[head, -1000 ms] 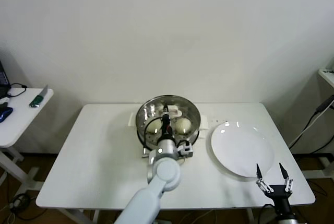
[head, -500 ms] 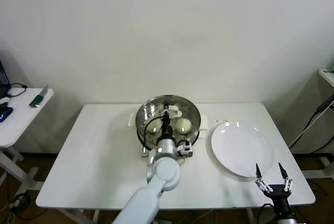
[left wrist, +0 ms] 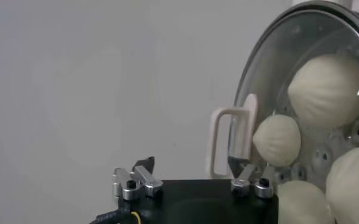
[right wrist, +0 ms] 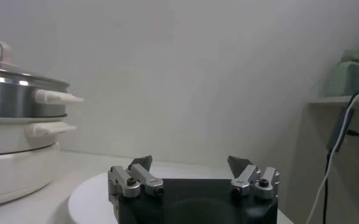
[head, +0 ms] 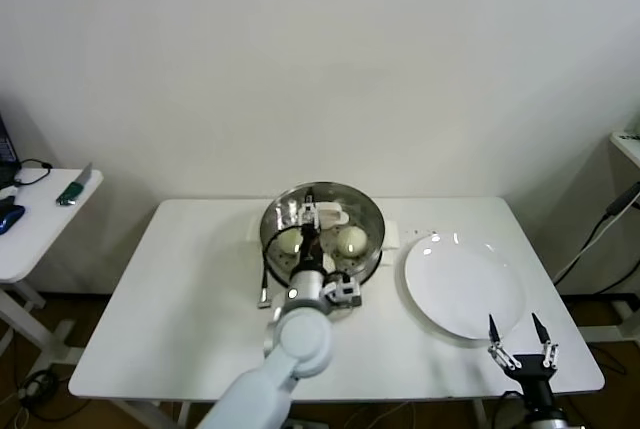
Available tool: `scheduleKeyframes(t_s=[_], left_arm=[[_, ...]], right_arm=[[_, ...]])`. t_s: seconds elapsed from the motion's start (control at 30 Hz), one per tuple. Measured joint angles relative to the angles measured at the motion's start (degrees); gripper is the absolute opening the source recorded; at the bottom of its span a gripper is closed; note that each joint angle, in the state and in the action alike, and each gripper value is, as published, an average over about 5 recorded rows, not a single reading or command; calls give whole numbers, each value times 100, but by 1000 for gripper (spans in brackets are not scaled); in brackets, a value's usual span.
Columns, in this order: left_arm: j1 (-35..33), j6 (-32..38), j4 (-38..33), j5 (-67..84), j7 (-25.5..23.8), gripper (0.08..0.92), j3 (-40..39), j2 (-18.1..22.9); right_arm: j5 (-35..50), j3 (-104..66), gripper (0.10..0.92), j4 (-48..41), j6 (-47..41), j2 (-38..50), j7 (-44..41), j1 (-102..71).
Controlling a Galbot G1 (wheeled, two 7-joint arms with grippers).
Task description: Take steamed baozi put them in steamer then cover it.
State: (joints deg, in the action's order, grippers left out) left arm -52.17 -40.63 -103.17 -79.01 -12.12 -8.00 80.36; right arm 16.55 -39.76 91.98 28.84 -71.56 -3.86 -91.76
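Note:
The steel steamer (head: pixel 322 232) stands on its white pot base at the back middle of the table (head: pixel 190 299). The clear glass cover (left wrist: pixel 270 70) lies on it, its whitish handle (left wrist: pixel 229 143) upright. Through the glass I see several off-white baozi (left wrist: pixel 328 91), two of them in the head view (head: pixel 351 239). My left gripper (head: pixel 308 227) hangs over the steamer, open and holding nothing (left wrist: pixel 193 167); one fingertip (left wrist: pixel 245 171) is close beside the handle. My right gripper (head: pixel 513 322) rests open at the table's front right (right wrist: pixel 190 163).
A bare white plate (head: pixel 465 284) lies right of the steamer, just ahead of the right gripper. A small side table (head: pixel 40 219) with small items stands far left. A cable (head: pixel 600 229) hangs at the right. The wall is close behind the steamer.
My left gripper has opened and let go of the cover's handle, and its arm has shifted a little to the left. The right arm has not moved.

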Motion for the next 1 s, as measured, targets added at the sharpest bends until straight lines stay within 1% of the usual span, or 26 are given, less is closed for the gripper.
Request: scheduleKeyframes(t_s=[0.1, 0.23, 0.43, 0.6, 0.73, 1.0], left_arm=[[-110, 17, -283, 172, 33, 817, 29, -156], [-320, 90, -683, 484, 145, 822, 125, -386], [-733, 405, -1270, 1445, 532, 823, 532, -690], [-1219, 785, -1682, 2632, 965, 823, 1173, -908], [-1664, 1166, -1904, 3758, 1267, 823, 1825, -982], [-2520, 2186, -2020, 6037, 1515, 823, 3156, -942]], right_arm=[[26, 6, 823, 7, -44, -21, -4, 20], [126, 39, 823, 57, -158, -23, 43, 30], [246, 78, 823, 96, -298, -36, 195, 58], [234, 110, 823, 154, -419, -30, 259, 61], [196, 144, 823, 205, -483, -26, 273, 60], [126, 251, 823, 245, -554, 38, 237, 45]])
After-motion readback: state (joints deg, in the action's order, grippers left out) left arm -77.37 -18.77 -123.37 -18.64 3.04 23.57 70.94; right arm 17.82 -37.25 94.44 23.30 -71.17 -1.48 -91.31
